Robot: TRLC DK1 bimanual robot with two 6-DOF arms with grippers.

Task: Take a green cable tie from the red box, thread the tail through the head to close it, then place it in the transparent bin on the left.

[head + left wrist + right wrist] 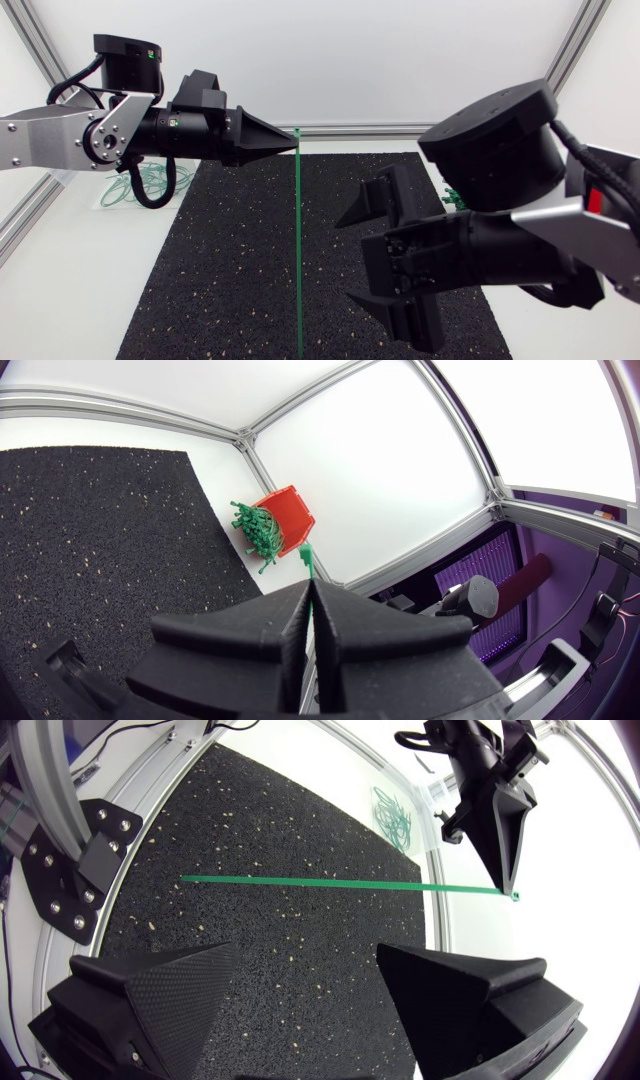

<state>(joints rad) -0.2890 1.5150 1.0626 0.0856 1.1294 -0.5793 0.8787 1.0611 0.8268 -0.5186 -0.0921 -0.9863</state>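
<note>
My left gripper (294, 141) is shut on a green cable tie (299, 250) just below its head, high above the mat. The tie hangs straight down from it. In the left wrist view the tie's head (305, 557) pokes out past the shut fingertips (300, 610). My right gripper (346, 258) stands open beside the hanging tie, a little to its right, not touching it. In the right wrist view the tie (320, 883) runs across ahead of the open gripper (308, 948). The red box (288, 518) holds a bundle of green ties (255, 530). The transparent bin (140, 188) at the left holds looped ties.
A black speckled mat (240, 260) covers the middle of the white table. In the head view my right arm hides most of the red box; only a few green tie ends (452, 198) show beside it. Aluminium frame rails (350, 130) border the table.
</note>
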